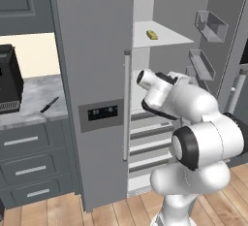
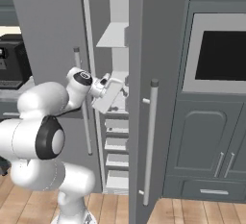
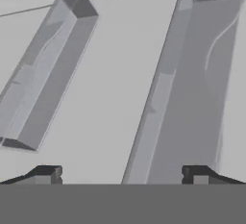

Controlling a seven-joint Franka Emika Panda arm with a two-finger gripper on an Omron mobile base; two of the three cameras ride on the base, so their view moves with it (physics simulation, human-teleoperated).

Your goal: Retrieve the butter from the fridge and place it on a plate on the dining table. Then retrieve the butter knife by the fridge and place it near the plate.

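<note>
Butter (image 1: 152, 35) is lying on a white upper shelf (image 1: 167, 37) inside the fridge (image 1: 94, 89), right door swung open, left door shut. Nothing is touching it.

Arm is reaching into the open compartment, below the butter's shelf level. Hand (image 3: 122, 175) is standing wide open, holding nothing; fingertips (image 3: 47, 174) are showing well apart at the bottom of the hand view. Hand camera is looking at the inside of the open door: two clear door bins (image 3: 43, 74) are running diagonally across the grey panel. From the right base view the hand (image 2: 109, 94) is sitting just inside the opening, beside the door edge.

Knife (image 1: 49, 104) is lying on the marble counter (image 1: 34, 101) left of the fridge, near its front edge, well apart from the hand. A black appliance (image 1: 9, 79) is sitting on the same counter, further left.

Drawers (image 1: 30, 167) are sitting under the counter. A wall oven (image 2: 218, 55) is set in the dark cabinets right of the fridge.
</note>
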